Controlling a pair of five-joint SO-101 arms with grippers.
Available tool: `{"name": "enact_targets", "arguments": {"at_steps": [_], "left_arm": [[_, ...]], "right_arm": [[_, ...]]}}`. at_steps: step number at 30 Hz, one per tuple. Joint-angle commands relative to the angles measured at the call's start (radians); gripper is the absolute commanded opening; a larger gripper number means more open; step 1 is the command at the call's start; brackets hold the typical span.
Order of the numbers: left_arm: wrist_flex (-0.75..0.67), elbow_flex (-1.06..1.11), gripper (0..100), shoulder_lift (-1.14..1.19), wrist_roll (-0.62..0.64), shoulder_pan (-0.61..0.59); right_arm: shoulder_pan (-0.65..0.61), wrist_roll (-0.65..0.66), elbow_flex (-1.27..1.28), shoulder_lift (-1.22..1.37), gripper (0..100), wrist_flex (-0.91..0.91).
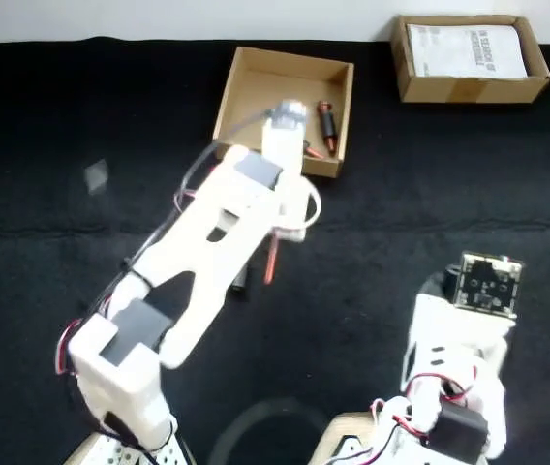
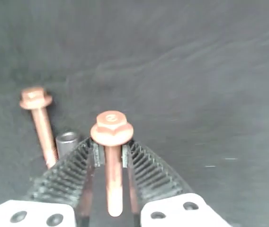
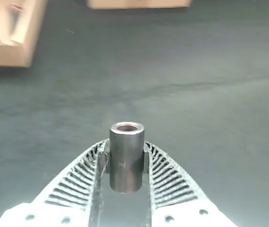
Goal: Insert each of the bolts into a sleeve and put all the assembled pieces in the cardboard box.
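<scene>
The left gripper (image 2: 111, 147) is clamped on a copper bolt (image 2: 111, 129). The shank sits between the ribbed fingers and the hex head is just past their tips. The right gripper (image 3: 126, 147) is closed around a dark sleeve (image 3: 126, 163), with the open bore facing away from the fingers.

The left wrist view shows two bolts: the held one and a second bolt (image 2: 39, 124) lying on the black cloth (image 2: 196, 71). A loose sleeve (image 2: 68, 142) stands just beside the second bolt's shank. That makes two bare sleeves, one gripped and one on the cloth.

Seen from above, one assembled piece (image 1: 327, 124) lies in the cardboard box (image 1: 241, 97) at 12 o'clock from the table's middle. A reddish bit at its 7 o'clock is too small to make out. A second box (image 1: 449, 90) holding paper stands at 2 o'clock.

In the same view the left arm (image 1: 207, 252) lies over its gripper. A copper shank (image 1: 272, 260) and a dark stub (image 1: 241, 283) at its 8 o'clock peek out from beneath the arm. I cannot tell whether that shank is the held bolt. The right arm (image 1: 459, 358) stands at 5 o'clock.
</scene>
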Motion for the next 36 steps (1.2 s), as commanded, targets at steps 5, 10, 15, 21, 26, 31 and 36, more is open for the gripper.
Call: {"name": "enact_targets", "arguments": {"at_steps": [5,10,15,21,26,31,36], "left_arm": [[0.021,-0.209,1,-0.277,-0.002,0.022],[0.06,-0.213,1,-0.449,-0.132,0.005],[0.209,-0.213,1,-0.65,-0.376,-0.045],[0.384,-0.209,1,-0.858,-0.529,-0.067],[0.399,-0.077,1,-1.012,-0.528,-0.067],[0.399,0.182,1,-1.239,-0.528,-0.114],[0.233,0.532,1,-1.514,-0.531,-0.199]], "right_arm": [[-0.355,-0.189,0.082,-0.007,0.8,-0.289],[-0.555,-0.201,0.137,0.002,0.8,-0.394],[-0.667,-0.198,0.166,0.002,0.8,-0.401],[-0.714,-0.196,0.165,0.002,0.8,-0.4],[-0.774,-0.195,0.166,0.004,0.8,-0.392],[-0.832,-0.195,0.166,0.004,0.8,-0.306],[-0.832,-0.187,0.166,0.004,0.8,-0.291]]}}
